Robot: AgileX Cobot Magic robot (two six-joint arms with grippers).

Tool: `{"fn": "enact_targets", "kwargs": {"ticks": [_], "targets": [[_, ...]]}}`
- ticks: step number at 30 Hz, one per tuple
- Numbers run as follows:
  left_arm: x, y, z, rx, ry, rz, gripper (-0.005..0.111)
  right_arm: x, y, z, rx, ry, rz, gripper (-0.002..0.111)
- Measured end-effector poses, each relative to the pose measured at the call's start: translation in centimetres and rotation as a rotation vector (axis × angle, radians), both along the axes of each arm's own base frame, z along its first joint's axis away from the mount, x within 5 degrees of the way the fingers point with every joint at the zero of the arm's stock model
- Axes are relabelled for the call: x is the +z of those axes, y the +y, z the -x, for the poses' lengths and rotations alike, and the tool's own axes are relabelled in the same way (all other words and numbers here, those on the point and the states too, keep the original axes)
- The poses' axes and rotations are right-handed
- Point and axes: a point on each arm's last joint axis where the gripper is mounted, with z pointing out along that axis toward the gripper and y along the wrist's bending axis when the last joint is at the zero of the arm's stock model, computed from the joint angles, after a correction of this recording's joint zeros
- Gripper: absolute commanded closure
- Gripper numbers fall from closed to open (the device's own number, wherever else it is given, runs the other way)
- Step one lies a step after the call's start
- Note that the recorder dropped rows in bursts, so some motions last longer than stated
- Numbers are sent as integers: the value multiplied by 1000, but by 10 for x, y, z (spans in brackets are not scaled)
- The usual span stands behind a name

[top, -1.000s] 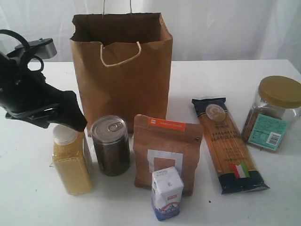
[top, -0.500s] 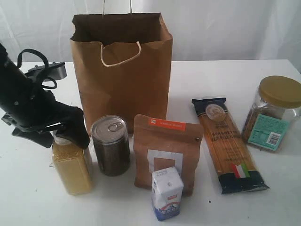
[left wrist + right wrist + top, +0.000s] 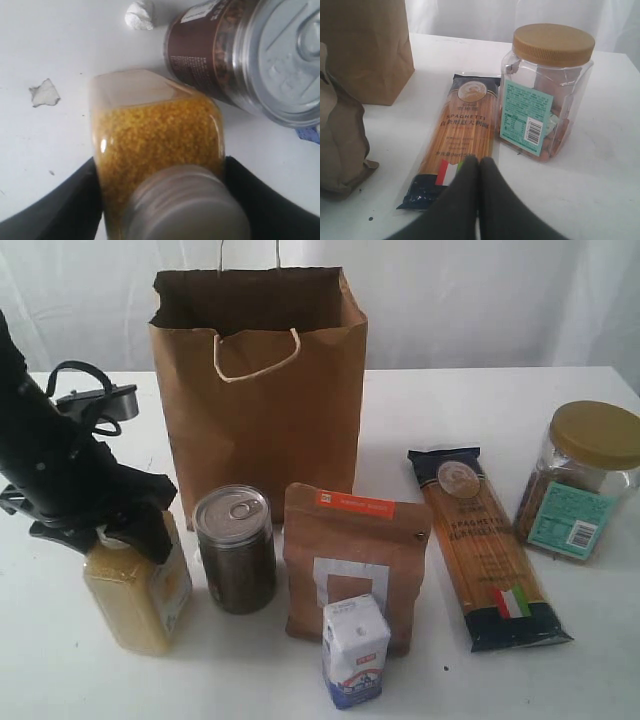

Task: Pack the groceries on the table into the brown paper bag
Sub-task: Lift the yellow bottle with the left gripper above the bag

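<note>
The yellow-grain bottle (image 3: 140,590) stands at the front left of the table (image 3: 60,670), leaning slightly. My left gripper (image 3: 125,530) covers its cap. In the left wrist view the bottle (image 3: 155,130) sits between both black fingers (image 3: 55,210): the left gripper (image 3: 160,161) is closing on it. Beside it stand the dark can (image 3: 235,550), the brown pouch (image 3: 350,570) and the small carton (image 3: 355,650). The spaghetti packet (image 3: 485,540) lies flat, with the gold-lidded jar (image 3: 585,480) to its right. The brown paper bag (image 3: 260,380) stands open behind. My right gripper (image 3: 479,162) is shut and empty, in front of the spaghetti packet.
Two small white scraps (image 3: 140,15) (image 3: 45,92) lie on the table beyond the bottle. The can (image 3: 250,55) stands close to the bottle's side. A white curtain hangs behind the table.
My left gripper has come down over the bottle's cap and is closing on its shoulders. The bottle has turned and now leans a little. Everything else is unmoved.
</note>
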Motion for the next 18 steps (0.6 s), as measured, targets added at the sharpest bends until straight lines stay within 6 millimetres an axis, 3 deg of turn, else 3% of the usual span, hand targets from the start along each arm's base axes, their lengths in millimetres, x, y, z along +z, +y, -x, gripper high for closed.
{"fn": "enact_targets", "kwargs": {"ticks": [6,13,18], "targets": [[0,1,-1,2,-6,-17,105,0,0,0,0,0,0,108],[2,4,0,-62,-39,-42,107,0,0,0,0,0,0,108],[26,12,3,-110,-107,-106,107,0,0,0,0,0,0,108]]}}
